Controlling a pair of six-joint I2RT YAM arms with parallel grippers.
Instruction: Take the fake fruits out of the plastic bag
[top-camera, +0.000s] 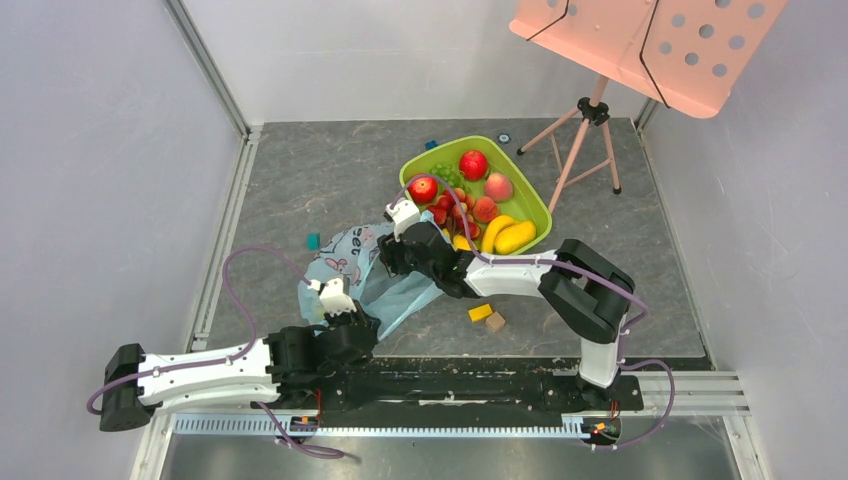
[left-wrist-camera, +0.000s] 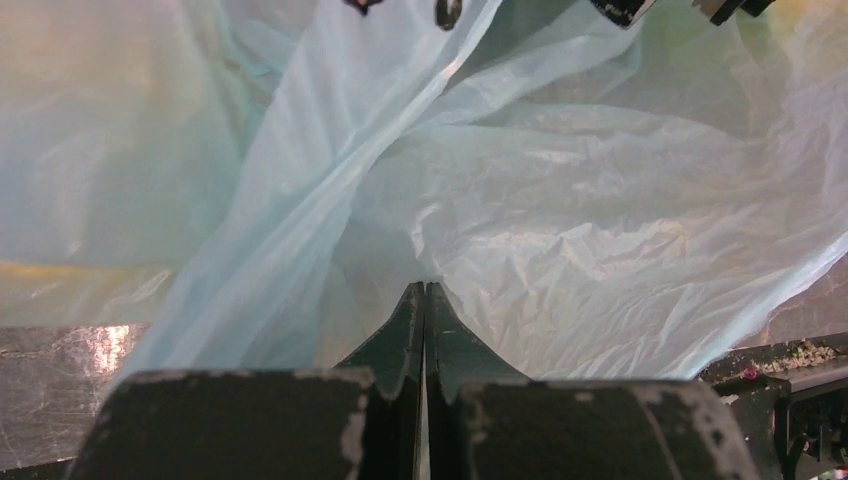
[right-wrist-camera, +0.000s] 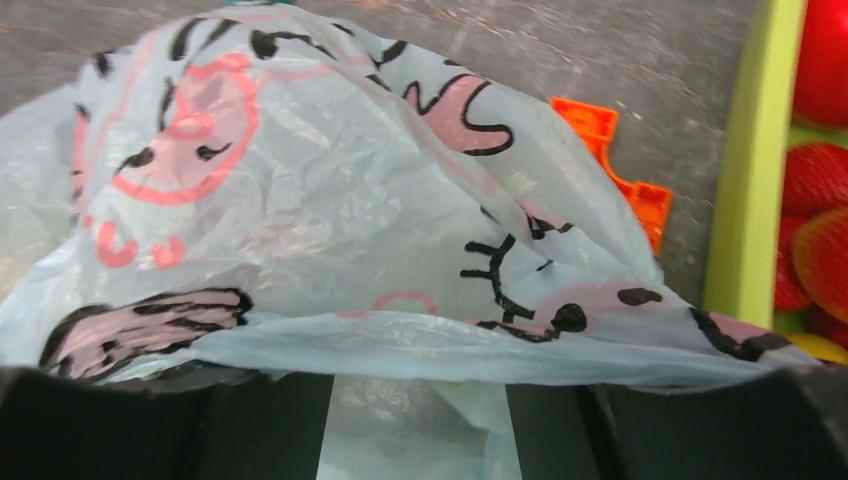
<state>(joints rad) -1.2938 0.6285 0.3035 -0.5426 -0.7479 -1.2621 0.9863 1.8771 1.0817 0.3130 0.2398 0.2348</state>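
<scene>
1. The left claw (left-wrist-camera: 425, 292) is clenched on a fold of the plastic bag (top-camera: 360, 262). Its two fingers meet with thin blue film pinched between them, pinning the bag's near end by the arm bases.
2. The right claw (right-wrist-camera: 415, 430) is released. Its fingers stand apart at the bag's far end, with printed film draped over them and a strip of it lying in the gap, not gripped.
3. The bag lies crumpled on the table (top-camera: 300, 180) between the two claws, with its far end just beside the green tray (top-camera: 522, 178).
4. Done so far, judging by how things lie: many fake fruits (top-camera: 480, 195) are in the tray, including red round ones, strawberries, yellow pieces and some green grapes. None is in either claw.
5. What is left is unclear. The bag looks slack and fairly flat from above, and the left wrist view through the film shows no clear fruit shape, only faint yellowish tints at the edges. I cannot tell whether any piece is inside.
6. My reading is that the task is far along, and the remaining step is to check or shake out the bag.
7. An orange block (right-wrist-camera: 610, 165) beside the bag and a yellow block (top-camera: 481, 312) on the table are not fruits.
</scene>
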